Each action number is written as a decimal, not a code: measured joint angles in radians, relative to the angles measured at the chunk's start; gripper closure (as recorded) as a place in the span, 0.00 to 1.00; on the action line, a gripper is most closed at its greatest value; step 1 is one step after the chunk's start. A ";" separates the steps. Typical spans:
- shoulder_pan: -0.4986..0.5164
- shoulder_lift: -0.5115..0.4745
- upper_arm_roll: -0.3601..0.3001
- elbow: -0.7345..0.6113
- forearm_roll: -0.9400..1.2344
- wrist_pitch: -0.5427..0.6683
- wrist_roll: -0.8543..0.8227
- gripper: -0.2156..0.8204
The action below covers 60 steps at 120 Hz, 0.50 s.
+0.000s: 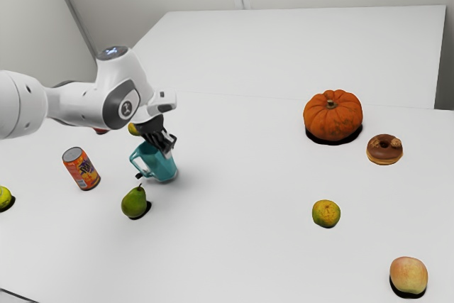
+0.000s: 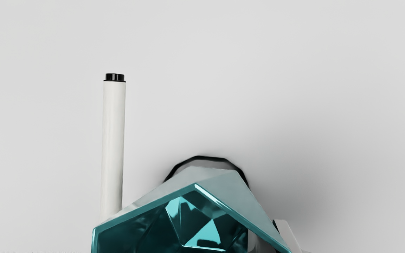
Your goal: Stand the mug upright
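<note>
The teal faceted mug stands on its base among the objects under the arm, its rim up and its handle toward the exterior view's left; any slight tilt is hard to judge. My gripper is down at the rim, on the side away from the handle. From the wrist view, I look into the mug from above, with its base on the table beyond the rim. A pale part of my gripper shows beside the mug's outer wall. How my gripper holds there is hidden.
A white marker lies beside the mug. Near the mug are a green pear, an orange can and a yellow fruit. A pumpkin, doughnut, yellow-green fruit and peach sit toward the exterior view's right.
</note>
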<state>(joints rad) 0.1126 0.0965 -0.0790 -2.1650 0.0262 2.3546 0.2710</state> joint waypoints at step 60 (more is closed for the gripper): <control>-0.010 -0.003 -0.001 -0.010 -0.016 0.003 -0.043 0.61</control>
<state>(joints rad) 0.1022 0.0938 -0.0796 -2.1750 0.0100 2.3576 0.2278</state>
